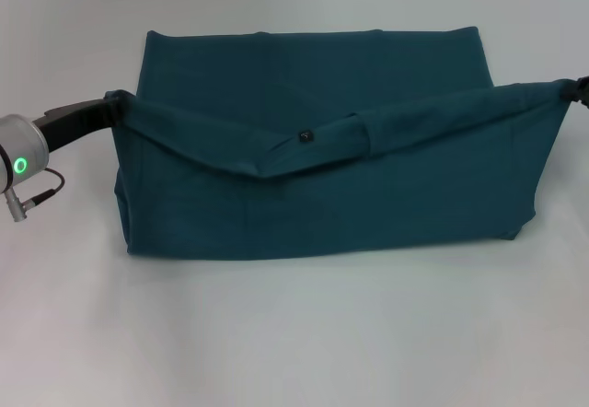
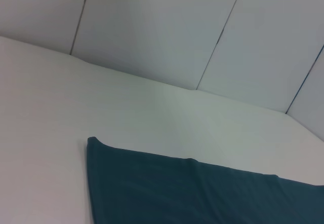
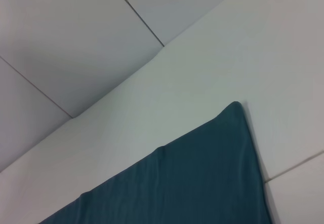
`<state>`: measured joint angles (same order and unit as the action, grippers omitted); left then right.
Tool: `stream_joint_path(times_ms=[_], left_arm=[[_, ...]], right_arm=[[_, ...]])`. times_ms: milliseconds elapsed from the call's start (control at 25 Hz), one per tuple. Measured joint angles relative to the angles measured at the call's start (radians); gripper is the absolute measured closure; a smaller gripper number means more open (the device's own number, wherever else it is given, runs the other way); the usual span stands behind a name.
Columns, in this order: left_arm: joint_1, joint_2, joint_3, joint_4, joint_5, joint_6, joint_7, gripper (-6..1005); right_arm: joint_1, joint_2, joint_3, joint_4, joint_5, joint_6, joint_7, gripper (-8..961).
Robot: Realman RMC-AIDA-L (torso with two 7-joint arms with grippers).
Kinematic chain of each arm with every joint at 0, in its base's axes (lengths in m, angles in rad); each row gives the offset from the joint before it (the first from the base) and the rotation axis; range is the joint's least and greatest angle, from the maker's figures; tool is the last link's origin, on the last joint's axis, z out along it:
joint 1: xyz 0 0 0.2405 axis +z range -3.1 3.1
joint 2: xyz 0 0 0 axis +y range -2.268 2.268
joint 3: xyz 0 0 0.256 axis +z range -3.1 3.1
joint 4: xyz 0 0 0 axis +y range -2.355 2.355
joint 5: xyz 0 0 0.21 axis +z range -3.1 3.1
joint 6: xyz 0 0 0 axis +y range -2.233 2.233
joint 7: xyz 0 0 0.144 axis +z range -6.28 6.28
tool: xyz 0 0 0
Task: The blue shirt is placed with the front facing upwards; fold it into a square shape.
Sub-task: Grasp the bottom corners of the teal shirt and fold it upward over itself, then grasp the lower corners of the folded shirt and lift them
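One blue shirt (image 1: 322,195) lies across the middle of the white worktop (image 1: 294,333), its near edge lifted and stretched taut between two grippers, apparently so that half can be carried over the far half as a fold. The left gripper (image 1: 112,108) pinches the fabric at centre left of the head view, jaws clamped on it; the right gripper (image 1: 578,89) sits at the right edge, its jaws clamped on the fabric too

The blue shirt (image 1: 322,195) is plain dark teal, lying on a white table (image 1: 294,333).
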<state>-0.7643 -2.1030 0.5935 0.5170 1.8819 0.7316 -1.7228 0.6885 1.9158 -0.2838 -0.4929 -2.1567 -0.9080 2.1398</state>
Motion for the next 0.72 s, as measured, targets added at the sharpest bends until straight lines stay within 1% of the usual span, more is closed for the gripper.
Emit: stream_joint_path(times_ms=[200,360,560,680,720], left_arm=[[0.001,-0.002,0.001,-0.002,-0.003,-0.01,0.011,913],[-0.009,-0.012,0.003,-0.019,-0.003,-0.038,0.066,908],[-0.021,-0.033,0.007,-0.028,-0.001,-0.093,0.099,902],[-0.018,-0.035,0.007,-0.022,-0.002,-0.101,0.101,898],[-0.013,-0.035,0.008,-0.014,-0.002,-0.101,0.101,861]], right_arm=[[-0.004,0.0,0.0,0.005,0.0,0.007,0.0,848],[-0.006,0.0,-0.001,0.025,-0.001,0.034,0.0,845],[-0.008,0.014,-0.016,0.029,-0.005,0.055,-0.003,843],[-0.013,0.02,-0.029,0.026,-0.006,0.073,-0.003,841],[-0.015,0.021,-0.032,0.023,-0.005,0.075,-0.003,800]])
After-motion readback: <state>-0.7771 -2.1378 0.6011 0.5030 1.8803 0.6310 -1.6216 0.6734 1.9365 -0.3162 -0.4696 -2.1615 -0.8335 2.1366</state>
